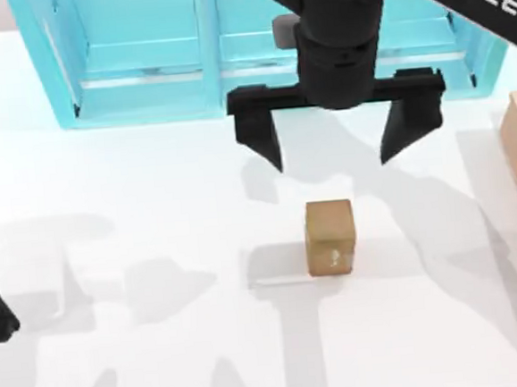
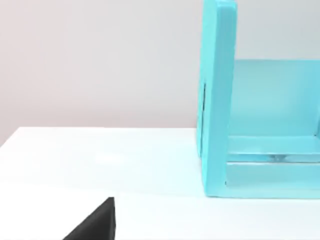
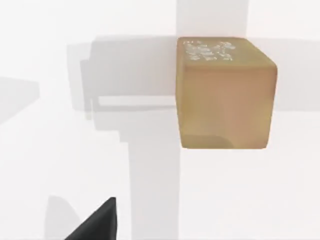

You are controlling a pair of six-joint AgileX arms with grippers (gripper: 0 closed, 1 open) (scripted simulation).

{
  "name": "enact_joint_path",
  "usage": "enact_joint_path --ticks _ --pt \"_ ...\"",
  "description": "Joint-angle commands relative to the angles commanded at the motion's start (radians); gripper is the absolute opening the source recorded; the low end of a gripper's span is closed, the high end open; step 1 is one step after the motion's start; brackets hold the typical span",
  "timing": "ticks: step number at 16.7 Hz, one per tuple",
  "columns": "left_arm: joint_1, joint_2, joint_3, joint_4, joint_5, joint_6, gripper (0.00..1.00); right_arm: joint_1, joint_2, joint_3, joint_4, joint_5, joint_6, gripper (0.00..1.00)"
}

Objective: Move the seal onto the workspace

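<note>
Your right gripper (image 1: 332, 156) hangs spread and empty above the seal (image 1: 330, 237) — already resting on the workspace (image 1: 164, 362) — so lift straight clear without nudging it.

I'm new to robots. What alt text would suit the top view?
A small tan seal sits on the white workspace, just below the right end effector, whose fingers are spread open. A turquoise shelf unit stands behind it.

I work in a rendered simulation. The plain white tabletop (image 1: 132, 185) is textureless. The turquoise shelf unit (image 1: 140, 59) looks flat-shaded.
</note>
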Motion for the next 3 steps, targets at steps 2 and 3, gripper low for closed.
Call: enact_joint_path --ticks 2,3 --pt "0.000 0.000 0.000 0.000 0.000 0.000 1.00 -0.003 -0.007 0.036 -0.036 0.001 -0.002 1.00" --pt "0.000 0.000 0.000 0.000 0.000 0.000 1.00 -0.003 -0.008 0.039 -0.039 0.001 -0.002 1.00"
